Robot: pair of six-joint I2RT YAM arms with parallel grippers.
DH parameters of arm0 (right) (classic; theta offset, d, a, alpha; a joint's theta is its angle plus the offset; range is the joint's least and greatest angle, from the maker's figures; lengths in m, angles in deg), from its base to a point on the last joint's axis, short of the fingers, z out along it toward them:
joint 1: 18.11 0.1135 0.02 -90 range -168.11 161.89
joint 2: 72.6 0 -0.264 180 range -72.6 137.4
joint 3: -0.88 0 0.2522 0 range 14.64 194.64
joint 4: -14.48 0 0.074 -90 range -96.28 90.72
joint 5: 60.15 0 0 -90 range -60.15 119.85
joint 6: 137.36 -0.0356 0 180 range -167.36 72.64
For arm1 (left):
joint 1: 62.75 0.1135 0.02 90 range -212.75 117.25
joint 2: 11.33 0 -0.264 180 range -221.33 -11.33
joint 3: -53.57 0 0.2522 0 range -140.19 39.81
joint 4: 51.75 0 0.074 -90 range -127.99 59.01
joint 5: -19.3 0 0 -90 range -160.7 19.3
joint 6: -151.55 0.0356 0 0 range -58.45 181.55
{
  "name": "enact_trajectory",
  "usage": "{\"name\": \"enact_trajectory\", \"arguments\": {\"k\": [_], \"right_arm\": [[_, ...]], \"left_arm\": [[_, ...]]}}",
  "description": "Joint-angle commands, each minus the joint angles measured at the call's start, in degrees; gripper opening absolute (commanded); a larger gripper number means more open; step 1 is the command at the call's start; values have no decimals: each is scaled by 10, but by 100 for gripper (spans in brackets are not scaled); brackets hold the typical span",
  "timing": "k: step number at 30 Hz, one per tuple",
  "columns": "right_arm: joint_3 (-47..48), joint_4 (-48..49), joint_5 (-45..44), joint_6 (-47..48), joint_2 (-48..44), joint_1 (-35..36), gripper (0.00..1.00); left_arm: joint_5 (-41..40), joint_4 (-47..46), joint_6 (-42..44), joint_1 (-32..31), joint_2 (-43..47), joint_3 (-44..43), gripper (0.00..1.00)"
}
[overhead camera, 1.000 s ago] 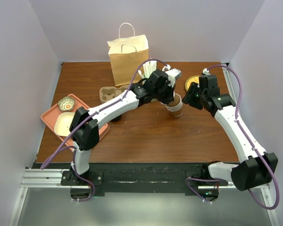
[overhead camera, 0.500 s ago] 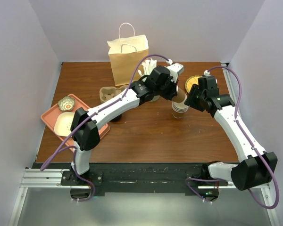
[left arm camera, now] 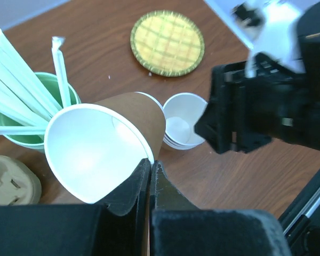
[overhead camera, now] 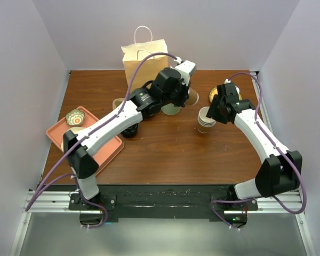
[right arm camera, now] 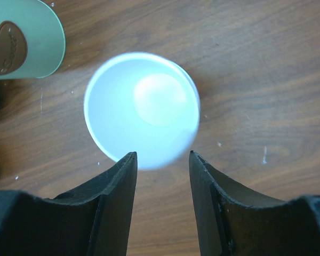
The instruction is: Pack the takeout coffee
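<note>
Left gripper (left arm camera: pixel 150 166) clamped on the rim of a tilted open brown paper cup (left arm camera: pixel 104 146). Right gripper (right arm camera: pixel 162 160) jaws parted over stack of white-lined paper cups (right arm camera: pixel 141 109). Round black object stands beside orange plastic tray (overhead camera: pixel 53 133), half hidden under left arm.

I saw a brown wood-grain surface (overhead camera: pixel 165 154), a tan paper bag (overhead camera: pixel 149 69) with white handles, a yellow coaster (left arm camera: pixel 167 44) crossed by green checks, a salmon-pink tray (overhead camera: pixel 56 132), a brown cup (left arm camera: pixel 143 113) lined white.
</note>
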Motion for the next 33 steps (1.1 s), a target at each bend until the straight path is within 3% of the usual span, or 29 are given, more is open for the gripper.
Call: {"name": "enact_trajectory", "arguments": {"k": [1,6,18,28,33], "right_arm": [[47,35,-6,4,27,-3,47],[70,-3,-51,9,56,-2,47],[96,28,-43,36,134,-4,46],[179,1,-61,66,166,-4,46],[221,-44,-62,77,127,-3,50]], "left_arm": [[-9,-3,9,-1,49,4,0],[-29,7,13,-1,93,49,0],[-29,26,-29,-1,256,262,0],[-9,36,-21,-2,265,298,0],[-24,90,-26,-15,210,262,0]]}}
